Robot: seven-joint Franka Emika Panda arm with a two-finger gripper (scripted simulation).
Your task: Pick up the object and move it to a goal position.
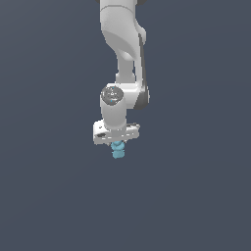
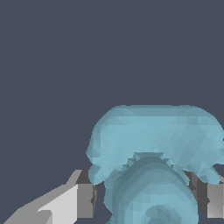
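Gripping cyan knobbly object (image 1: 118,150) betw fingers (image 2: 85,200) | gripper (image 1: 117,143) clenched on it, obj hangs below the hand | arm (image 1: 122,44) vertical, wrist pointing down | no surface seen.

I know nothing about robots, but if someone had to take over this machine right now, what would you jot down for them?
Gripper: shut on the light-blue object, one finger on each side of it in the wrist view.
Object: knobbly, hanging out below the gripper; nothing else shows near it in the exterior view.
Done: it is grasped, apparently lifted.
Left: carry it to the goal position. No goal marker shows in either view, so find that spot first, then move slowly, since the lumpy piece might shift in the grip.
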